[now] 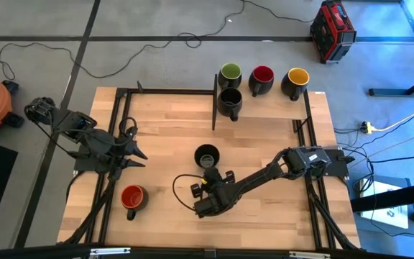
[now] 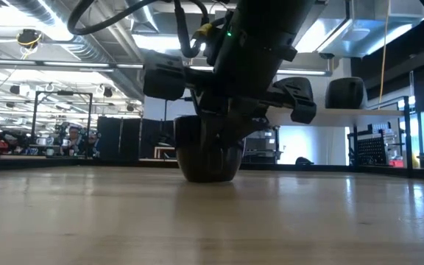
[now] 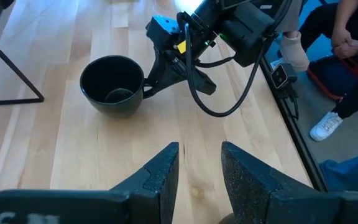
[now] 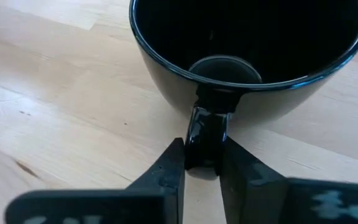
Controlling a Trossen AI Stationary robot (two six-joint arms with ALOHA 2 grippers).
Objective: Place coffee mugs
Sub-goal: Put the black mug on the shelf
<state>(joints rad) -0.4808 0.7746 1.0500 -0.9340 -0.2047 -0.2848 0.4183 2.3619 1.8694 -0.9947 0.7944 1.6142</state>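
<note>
One black mug (image 4: 247, 56) upright, handle (image 4: 205, 140) clamped inside right pincer (image 4: 202, 163).

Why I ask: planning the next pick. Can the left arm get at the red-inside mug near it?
Probably yes: the left gripper is open, and the red-inside mug stands upright nearby with bare table between them.

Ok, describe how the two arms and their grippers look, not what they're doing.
Both arms are dark, near-black jointed links. The left gripper has two wedge-shaped matte black fingers with a fine grainy texture. The right gripper carries a black looping cable, a blue block near the wrist and a small yellow marking; its fingers are the same dark wedges.
</note>
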